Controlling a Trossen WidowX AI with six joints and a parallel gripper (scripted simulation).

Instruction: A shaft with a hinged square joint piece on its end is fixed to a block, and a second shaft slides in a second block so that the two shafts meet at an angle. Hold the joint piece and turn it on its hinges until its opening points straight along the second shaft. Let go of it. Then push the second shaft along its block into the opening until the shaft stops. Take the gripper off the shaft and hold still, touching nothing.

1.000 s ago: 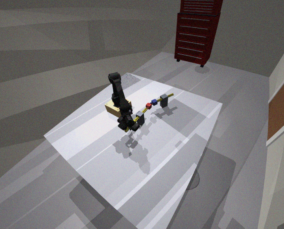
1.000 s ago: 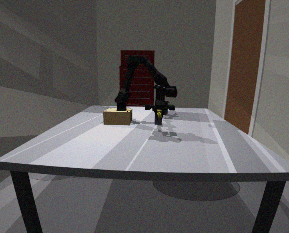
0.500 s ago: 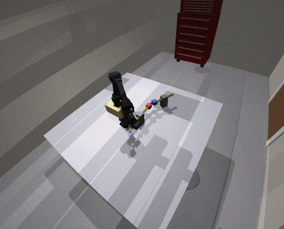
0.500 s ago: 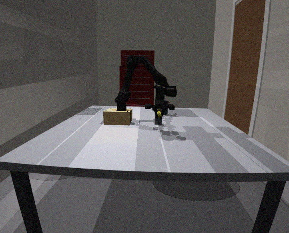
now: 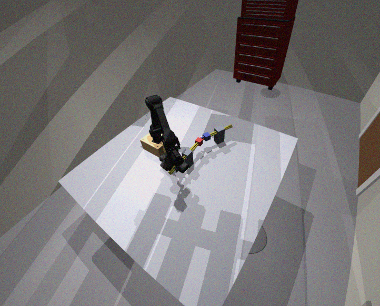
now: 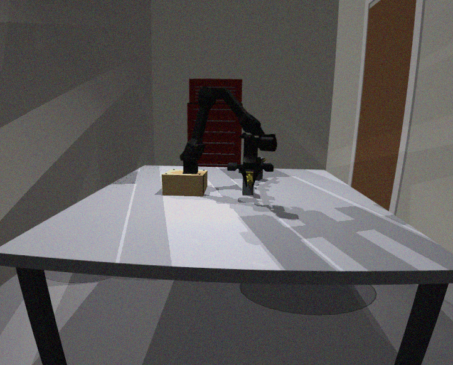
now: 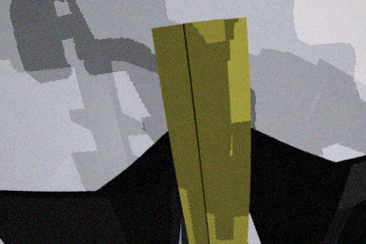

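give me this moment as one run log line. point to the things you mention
gripper point(image 5: 174, 168) point(image 6: 249, 179): shut on second shaft point(image 5: 195, 145) point(image 6: 249, 177) point(image 7: 215, 111) | shaft end: at red joint piece point(image 5: 199, 141) | release: pending

Joint opening point(image 5: 199, 141) — too small to tell.
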